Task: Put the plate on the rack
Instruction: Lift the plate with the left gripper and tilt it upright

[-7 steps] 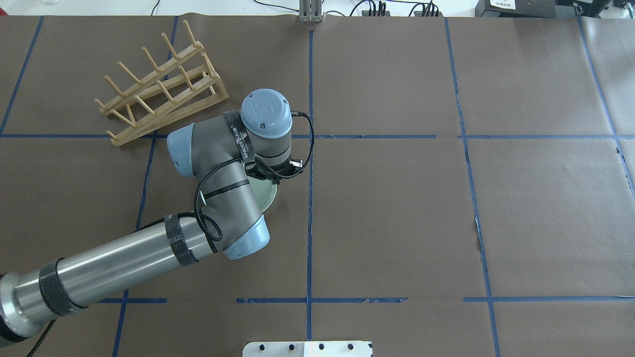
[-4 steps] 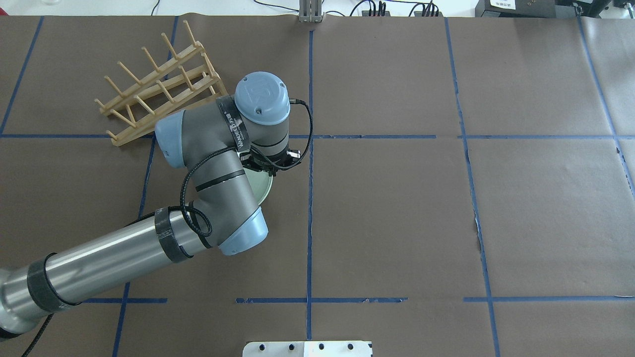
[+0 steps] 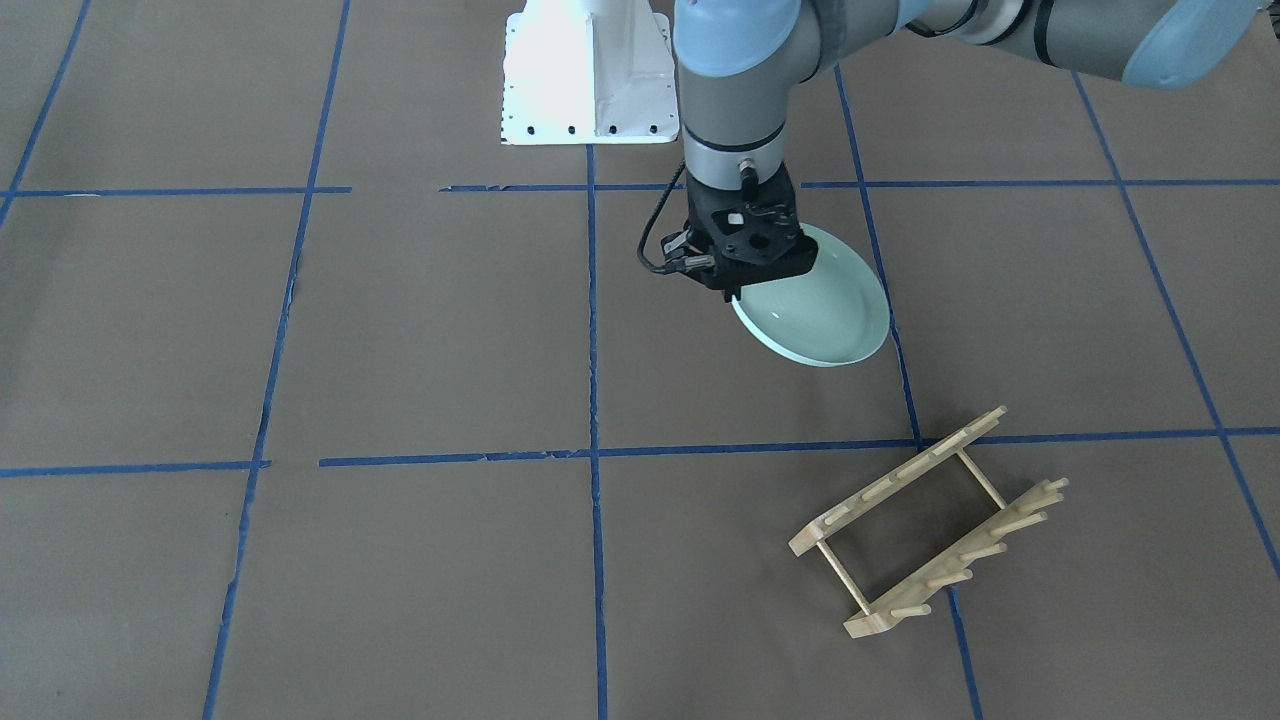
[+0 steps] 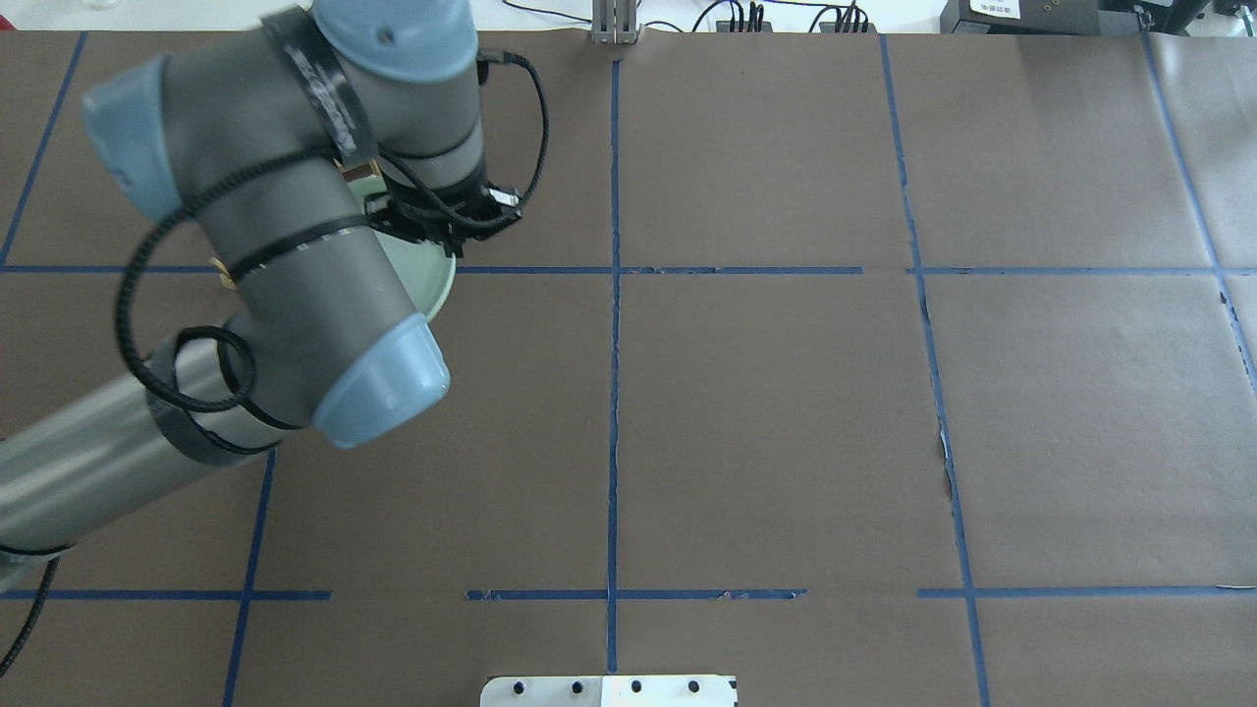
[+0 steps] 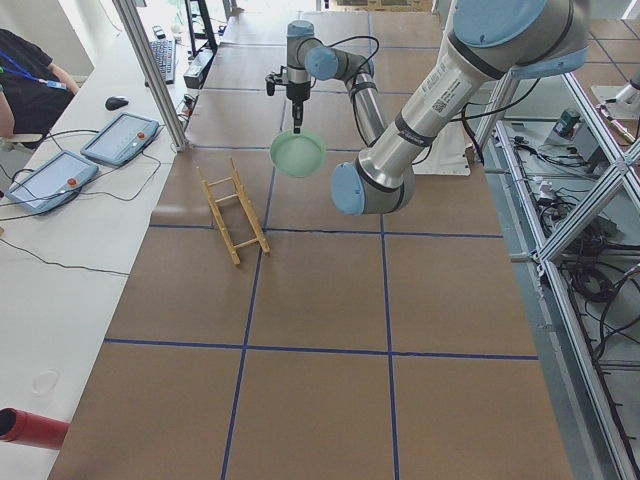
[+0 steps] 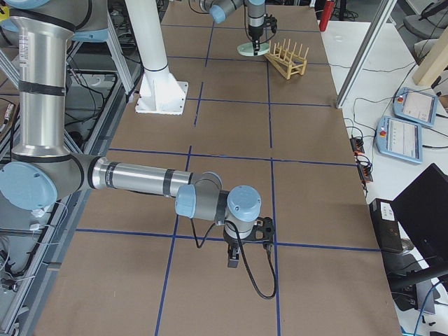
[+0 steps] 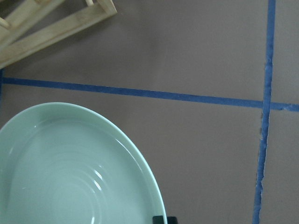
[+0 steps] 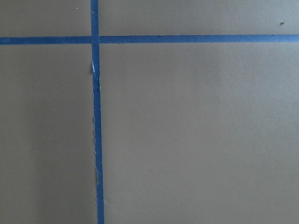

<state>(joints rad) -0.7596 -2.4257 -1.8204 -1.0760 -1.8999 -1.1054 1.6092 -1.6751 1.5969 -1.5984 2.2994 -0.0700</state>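
My left gripper (image 3: pixel 740 290) is shut on the near rim of the pale mint-green plate (image 3: pixel 822 312) and holds it tilted, above the table. In the overhead view the plate (image 4: pixel 430 283) peeks out from under the left arm. The light-wood rack (image 3: pixel 930 520) stands on the brown table beside and below the plate, apart from it. The left wrist view shows the plate (image 7: pixel 70 172) with a corner of the rack (image 7: pixel 51 23) beyond it. In the overhead view the arm hides almost all of the rack. My right gripper (image 6: pixel 235 257) hangs over bare table far off; I cannot tell its state.
The brown paper table (image 3: pixel 400 330) carries a grid of blue tape lines. The white robot base (image 3: pixel 588 75) stands at the table's edge. Tablets (image 5: pixel 70 165) and a seated person lie on a side desk beyond the rack.
The left arm has risen and swung toward the rack with the plate in its grip. It now covers the rack in the overhead view.
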